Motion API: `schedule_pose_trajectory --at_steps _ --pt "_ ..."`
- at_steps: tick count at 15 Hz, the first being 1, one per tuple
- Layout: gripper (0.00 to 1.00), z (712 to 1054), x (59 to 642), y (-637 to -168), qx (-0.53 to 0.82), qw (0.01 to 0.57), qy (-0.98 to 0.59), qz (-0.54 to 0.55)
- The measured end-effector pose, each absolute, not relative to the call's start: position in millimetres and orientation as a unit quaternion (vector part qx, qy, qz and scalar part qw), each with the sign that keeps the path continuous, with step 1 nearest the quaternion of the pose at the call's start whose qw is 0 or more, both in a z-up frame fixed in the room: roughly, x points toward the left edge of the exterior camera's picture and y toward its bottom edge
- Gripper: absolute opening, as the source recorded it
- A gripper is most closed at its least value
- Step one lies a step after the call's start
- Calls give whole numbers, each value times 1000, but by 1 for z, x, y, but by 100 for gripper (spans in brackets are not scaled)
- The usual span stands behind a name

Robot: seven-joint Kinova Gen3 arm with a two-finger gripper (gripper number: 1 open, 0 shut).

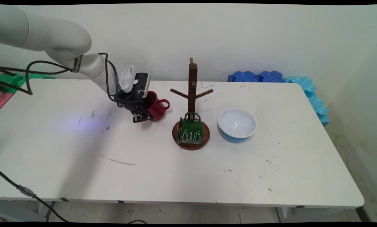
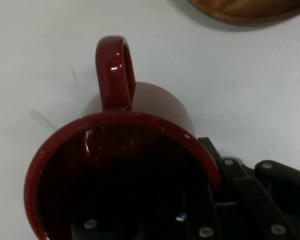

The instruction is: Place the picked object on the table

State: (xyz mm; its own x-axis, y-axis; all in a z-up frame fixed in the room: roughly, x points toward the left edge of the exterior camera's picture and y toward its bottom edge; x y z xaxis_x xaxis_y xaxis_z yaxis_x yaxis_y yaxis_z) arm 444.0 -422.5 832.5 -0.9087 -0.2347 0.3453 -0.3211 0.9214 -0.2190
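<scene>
Left of centre, tool [image 1: 141, 117] pinches red mug [image 1: 154, 107] by its rim, tilted above surface [image 1: 175, 164]; best kept clear of rack [image 1: 192, 104].

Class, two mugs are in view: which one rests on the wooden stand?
The green mug, lying on its side on the stand's base. The red mug is gripped by the claw, left of it.
</scene>
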Motion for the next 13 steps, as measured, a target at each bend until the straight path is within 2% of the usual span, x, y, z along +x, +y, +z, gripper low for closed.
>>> schedule_pose_trajectory --at_steps 2,3,13 --pt "0 831 444 -423 143 157 -968 136" --pt "100 830 443 -424 142 157 -968 135" --pt "100 828 442 -426 136 156 -969 137"
